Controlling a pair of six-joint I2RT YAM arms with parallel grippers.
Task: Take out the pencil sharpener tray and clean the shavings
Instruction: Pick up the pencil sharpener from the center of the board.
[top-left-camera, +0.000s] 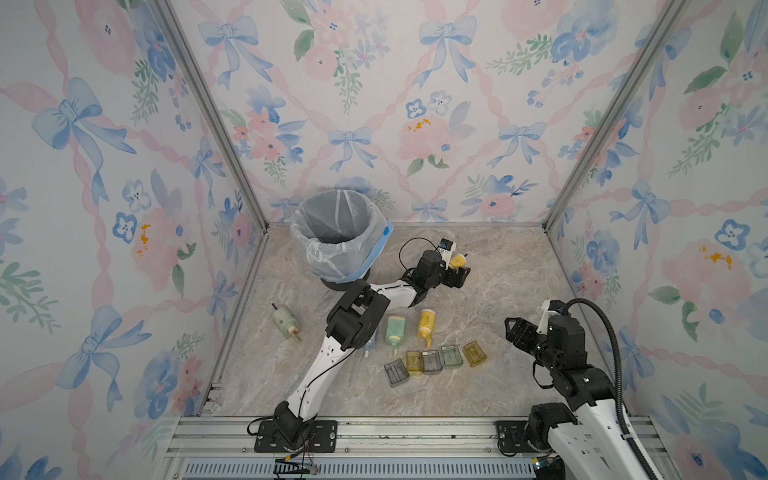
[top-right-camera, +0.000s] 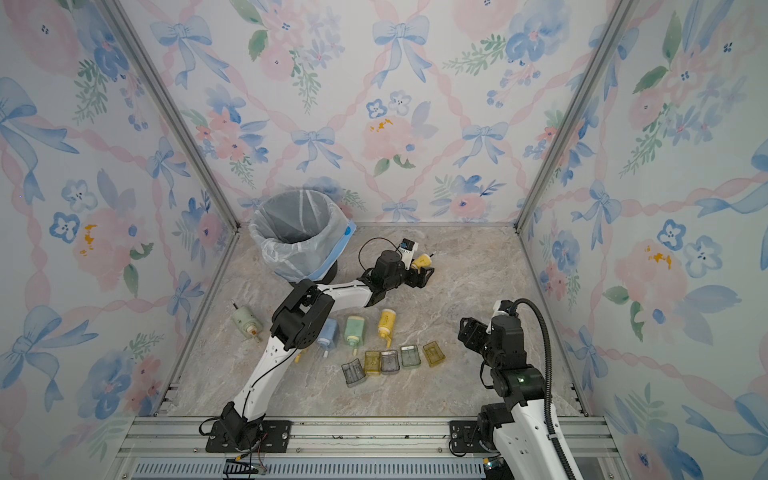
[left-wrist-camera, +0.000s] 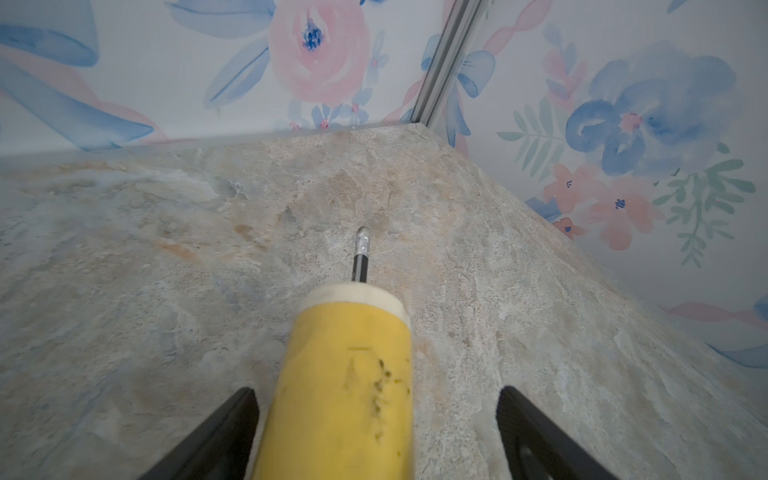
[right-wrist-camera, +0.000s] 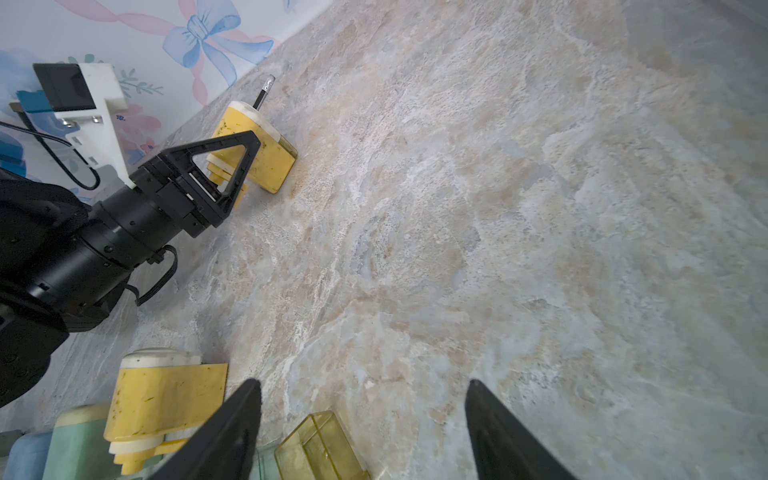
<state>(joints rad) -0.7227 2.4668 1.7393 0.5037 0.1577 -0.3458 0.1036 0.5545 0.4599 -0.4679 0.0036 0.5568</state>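
Observation:
A yellow pencil sharpener (top-left-camera: 457, 261) (top-right-camera: 420, 261) lies on the table's far middle, with a black pencil stub (left-wrist-camera: 360, 253) sticking out of its cream end. My left gripper (left-wrist-camera: 377, 390) straddles its body (left-wrist-camera: 345, 386). The jaws are open, with one finger next to it and a clear gap on the other side. In the right wrist view one finger (right-wrist-camera: 249, 141) shows beside the sharpener (right-wrist-camera: 266, 162). A row of several translucent trays (top-left-camera: 431, 360) lies near the front. My right gripper (top-left-camera: 517, 330) (right-wrist-camera: 363, 384) hangs open to the right of the yellow end tray (right-wrist-camera: 320, 449). No shavings show.
A lined bin (top-left-camera: 338, 232) stands at the back left. A green sharpener (top-left-camera: 395, 328) and a yellow one (top-left-camera: 427, 324) lie behind the tray row, with a blue one (top-right-camera: 328, 336) partly under my left arm. Another green sharpener (top-left-camera: 284, 322) lies at the left wall.

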